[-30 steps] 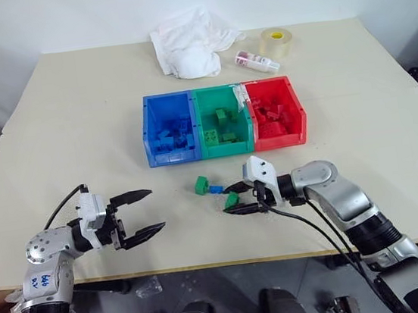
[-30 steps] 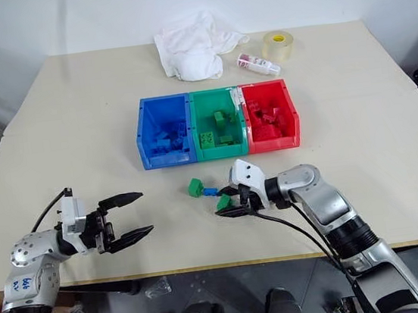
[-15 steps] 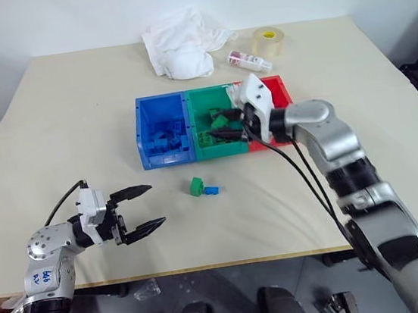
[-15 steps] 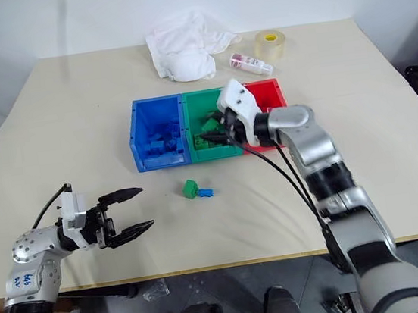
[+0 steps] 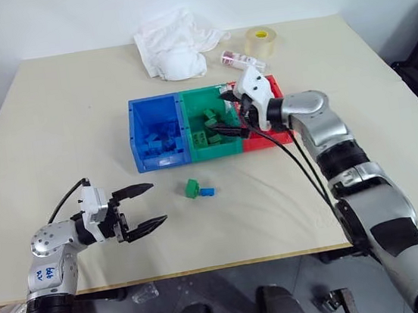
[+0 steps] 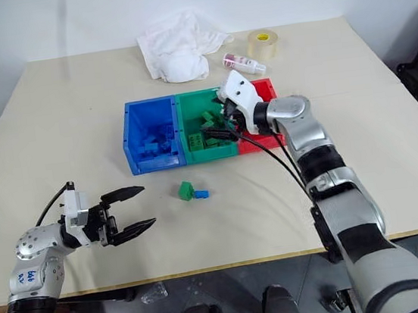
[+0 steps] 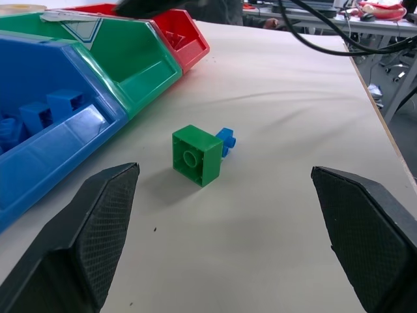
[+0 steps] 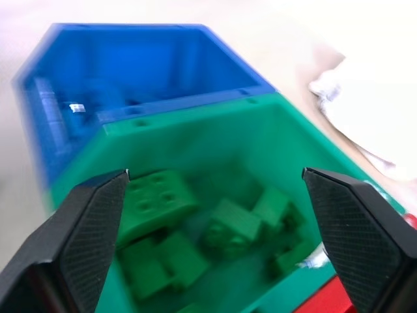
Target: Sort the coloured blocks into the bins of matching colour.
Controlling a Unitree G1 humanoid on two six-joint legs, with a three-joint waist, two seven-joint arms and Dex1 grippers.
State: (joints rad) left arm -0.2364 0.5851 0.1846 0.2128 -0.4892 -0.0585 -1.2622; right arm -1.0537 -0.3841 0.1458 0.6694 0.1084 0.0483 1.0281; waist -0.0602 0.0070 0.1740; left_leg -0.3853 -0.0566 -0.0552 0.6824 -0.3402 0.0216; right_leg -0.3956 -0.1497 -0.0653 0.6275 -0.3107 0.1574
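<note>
Three joined bins stand mid-table: blue bin (image 5: 161,161), green bin (image 5: 216,152) and red bin (image 5: 275,88). My right gripper (image 5: 225,112) hovers over the green bin, open and holding nothing; several green blocks (image 8: 231,228) lie in the bin below it. In front of the bins, a green block (image 5: 191,188) lies on the table touching a small blue block (image 5: 209,191). My left gripper (image 5: 156,203) is open near the table's front left, pointing at this pair (image 7: 197,155) from a hand's length away.
At the table's far side lie a white cloth (image 5: 173,46), a clear tape roll (image 5: 260,41) and a small bottle (image 5: 241,60). The table's front edge runs just under my left arm.
My right gripper rose from the table with a green block, went to the green bin and opened; the block is no longer between its fingers. The left gripper stayed still.
</note>
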